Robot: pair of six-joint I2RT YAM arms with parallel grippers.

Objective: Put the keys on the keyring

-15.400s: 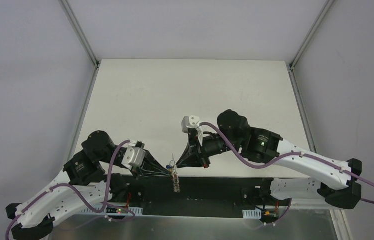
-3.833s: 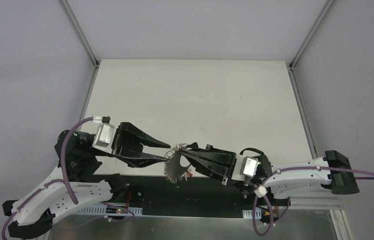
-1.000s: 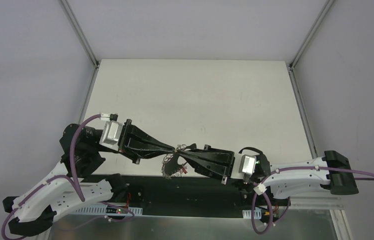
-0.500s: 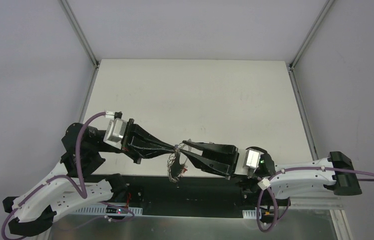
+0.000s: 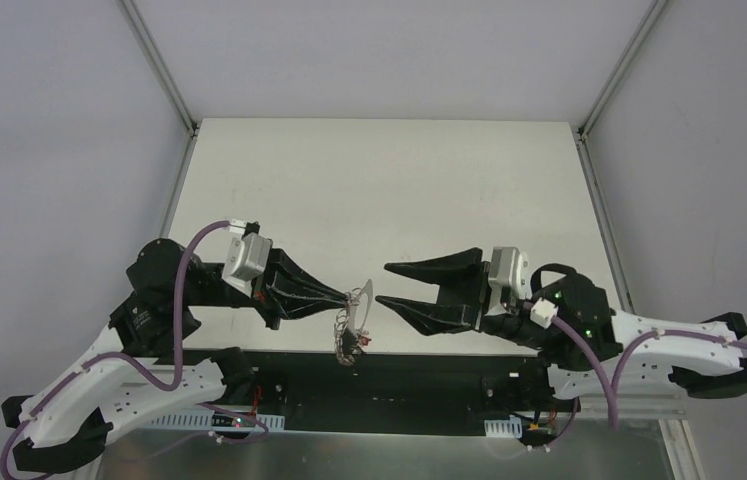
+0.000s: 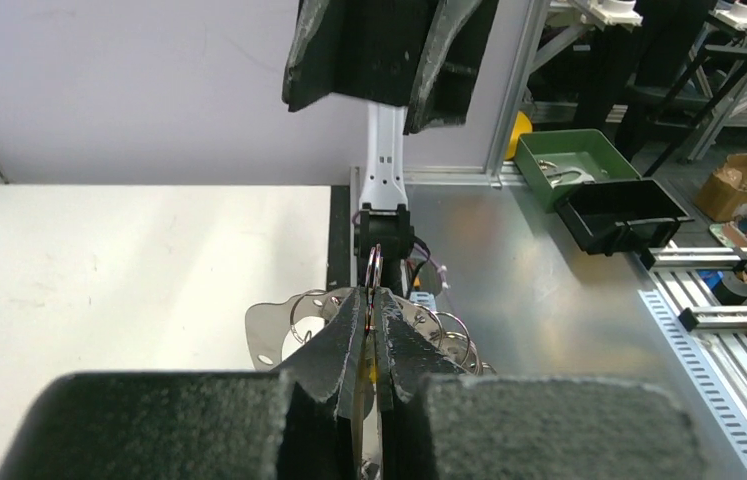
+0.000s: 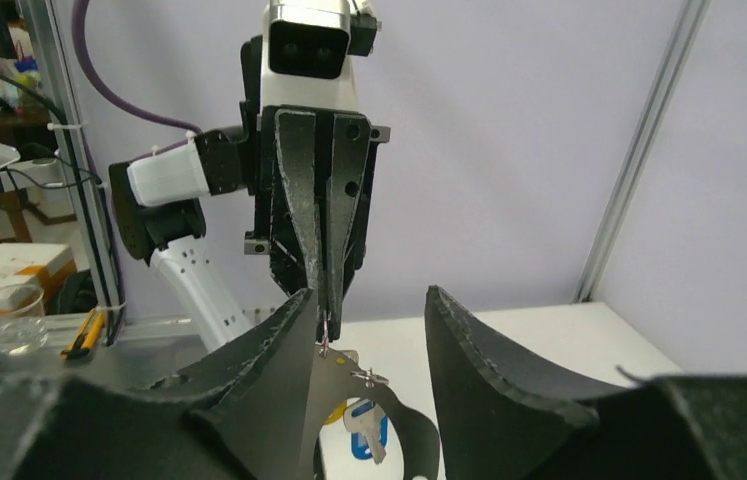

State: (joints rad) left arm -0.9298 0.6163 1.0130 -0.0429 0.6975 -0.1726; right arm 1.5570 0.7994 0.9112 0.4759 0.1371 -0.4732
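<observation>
My left gripper (image 5: 346, 297) is shut on the keyring (image 5: 360, 298), a thin silver loop held high above the table's near edge. A cluster of small keys (image 5: 349, 342) hangs below it. In the left wrist view the ring (image 6: 374, 263) sticks out edge-on between the closed fingertips, with a flat holed metal plate (image 6: 271, 335) and smaller rings (image 6: 449, 335) behind. My right gripper (image 5: 389, 285) stands open, a short way right of the ring and apart from it. In the right wrist view a silver key (image 7: 364, 430) with a blue head (image 7: 366, 441) and a yellow tag (image 7: 337, 413) dangle between its spread fingers (image 7: 464, 345).
The white table (image 5: 389, 190) stretches behind the grippers. A black rail (image 5: 429, 375) runs along its near edge under the hanging keys. Off the table, a green bin (image 6: 569, 165) and a black bin (image 6: 621, 212) stand on a metal bench.
My right gripper has opened, let go of the keyring and drawn back to the right. The left gripper stays shut on the ring, and the key cluster hangs from it alone.
</observation>
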